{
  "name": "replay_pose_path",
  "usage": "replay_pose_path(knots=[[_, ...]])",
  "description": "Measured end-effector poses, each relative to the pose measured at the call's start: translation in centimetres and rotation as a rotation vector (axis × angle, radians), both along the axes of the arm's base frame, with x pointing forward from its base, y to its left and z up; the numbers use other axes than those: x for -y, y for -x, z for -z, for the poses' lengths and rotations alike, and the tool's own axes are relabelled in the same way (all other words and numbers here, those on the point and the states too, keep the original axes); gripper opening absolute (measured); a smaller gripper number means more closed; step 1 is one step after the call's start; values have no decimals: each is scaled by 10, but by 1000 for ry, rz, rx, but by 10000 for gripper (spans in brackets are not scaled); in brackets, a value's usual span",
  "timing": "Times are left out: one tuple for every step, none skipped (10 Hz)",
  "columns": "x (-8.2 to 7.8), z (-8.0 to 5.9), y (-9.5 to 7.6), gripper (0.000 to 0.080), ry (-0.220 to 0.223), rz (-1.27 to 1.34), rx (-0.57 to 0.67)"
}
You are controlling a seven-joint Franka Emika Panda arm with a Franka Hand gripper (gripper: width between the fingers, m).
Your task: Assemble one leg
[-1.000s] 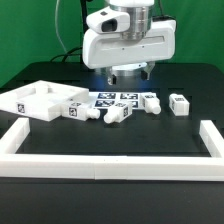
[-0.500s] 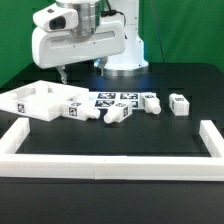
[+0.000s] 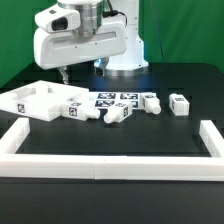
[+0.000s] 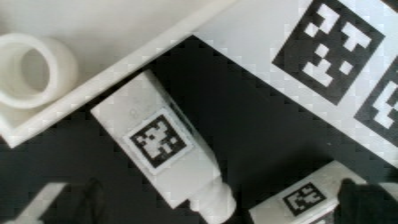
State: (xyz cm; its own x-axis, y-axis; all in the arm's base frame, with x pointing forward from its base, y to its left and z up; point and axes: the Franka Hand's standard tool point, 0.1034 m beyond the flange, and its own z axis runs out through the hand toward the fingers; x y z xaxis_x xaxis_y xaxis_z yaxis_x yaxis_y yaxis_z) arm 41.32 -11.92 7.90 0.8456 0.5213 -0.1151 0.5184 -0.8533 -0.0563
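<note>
Several stubby white legs with square tags lie in a row on the black table: one [image 3: 76, 108] beside the large white panel [image 3: 35, 100], one [image 3: 118, 113] in the middle, and two [image 3: 150, 102] [image 3: 179, 104] toward the exterior view's right. My gripper [image 3: 62, 72] hangs open and empty above the panel's near corner and the leftmost leg. In the wrist view that leg [image 4: 169, 140] lies below the gripper [image 4: 214, 205], with its narrow end between the spread dark fingertips [image 4: 57, 200]. A second leg [image 4: 320, 190] lies close by.
The marker board [image 3: 115, 99] lies behind the legs and shows in the wrist view [image 4: 338, 45]. The panel has a round hole [image 4: 25, 65]. Long white border rails [image 3: 110, 165] form a U along the front and both sides.
The arm swung from above the marker board to the exterior view's left, over the panel, between one second and half a second ago. It has barely moved since. The parts have not moved.
</note>
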Motion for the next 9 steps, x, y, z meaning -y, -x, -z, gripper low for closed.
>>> replay_pose_path(knots=[[29, 4, -4, 648, 0, -62, 2], [50, 9, -9, 648, -1, -116, -2], [60, 11, -12, 648, -10, -204, -1], [64, 13, -7, 648, -32, -247, 1], [59, 14, -1, 648, -40, -221, -2], [59, 14, -2, 648, -40, -225, -4], [59, 15, -1, 648, -40, -225, -5], [59, 15, -1, 648, -40, -225, -6], [62, 17, -1, 648, -42, -255, -2]])
